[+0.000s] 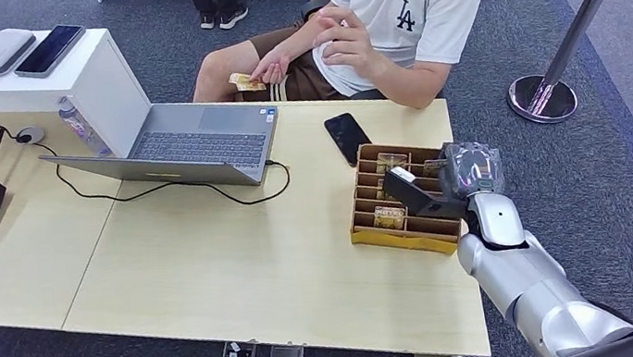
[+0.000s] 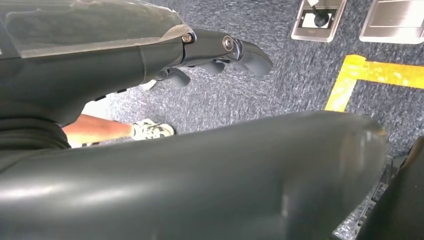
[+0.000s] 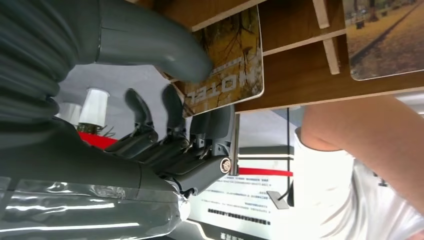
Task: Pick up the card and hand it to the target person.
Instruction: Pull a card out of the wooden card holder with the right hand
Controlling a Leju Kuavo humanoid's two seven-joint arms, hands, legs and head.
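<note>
Pick-up step in hand, judging by the pose: right hand (image 1: 415,194) down at the wooden card box (image 1: 375,235), right of centre in the head view on the tabletop (image 1: 213,268). Thumb and fingers (image 3: 172,107) pinching the hotel card (image 3: 227,60), upper middle of the right wrist view, still in its slot. Next, probably: lift clear, then carry toward the person (image 1: 406,7) seated at upper centre. Left hand (image 2: 220,55) hanging, loosely spread, holding nothing.

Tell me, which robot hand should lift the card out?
The right robot hand: its thumb and fingers already pinch the yellow hotel card in the slotted wooden card box. The left robot hand hangs over the floor.
</note>
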